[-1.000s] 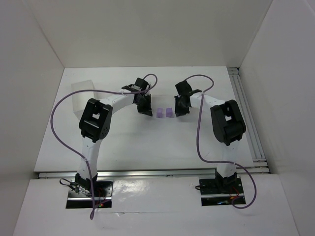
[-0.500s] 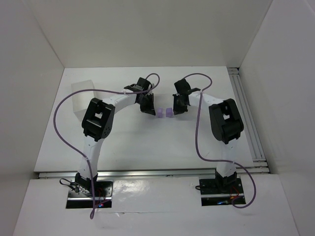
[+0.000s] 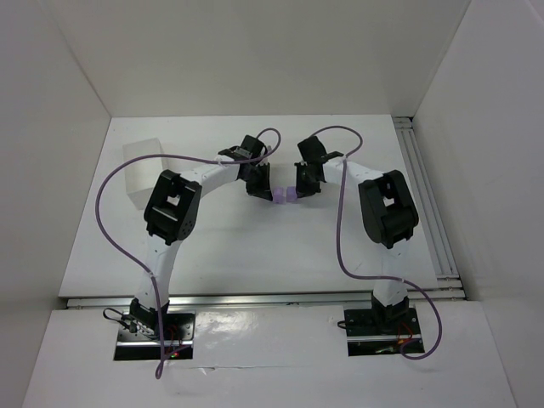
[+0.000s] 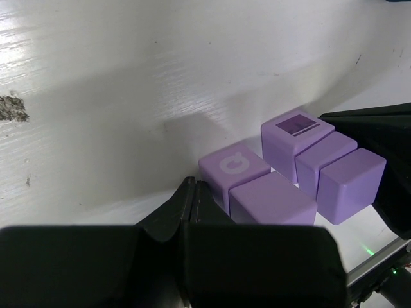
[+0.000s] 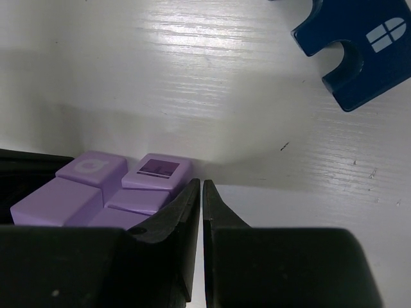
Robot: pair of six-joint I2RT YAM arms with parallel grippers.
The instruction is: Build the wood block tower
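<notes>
Five light purple cubes [image 4: 292, 165] lie flat on the bench [image 3: 255, 246] as one tight cluster, one layer only. There are two rows: a pair incl. the cube w/ a round mark [image 4: 234, 165], and a trio incl. the cube w/ a square mark [image 4: 298, 126]. The rows sit just beside each other w/ a thin seam btwn them. Nothing is stacked, so no tower yet; prob the gathering step.

The left jaws sit at the cluster's left side, pressed fully together and holding nothing; their tips sit just beside the pair row. The right jaws sit at the cluster's right side, likewise pressed together and empty, tips just beside the trio row. Judged reason: closed tips make a blunt pusher, so each side can nudge loose cubes inward and square them up, w/ the opposite tips acting as a stop. Cubes this small prob skate or twist if pushed off-centre, hence both sides at once.

A dark blue arch block [image 5: 353, 45] w/ a window mark lies beyond the cluster in the right wrist view, apart from it and untouched.

The left arm [image 3: 174, 208] and right arm [image 3: 387, 208] bow in toward the cluster from either side. A translucent white box [image 3: 143, 170] stands well apart, off the cluster's left.
</notes>
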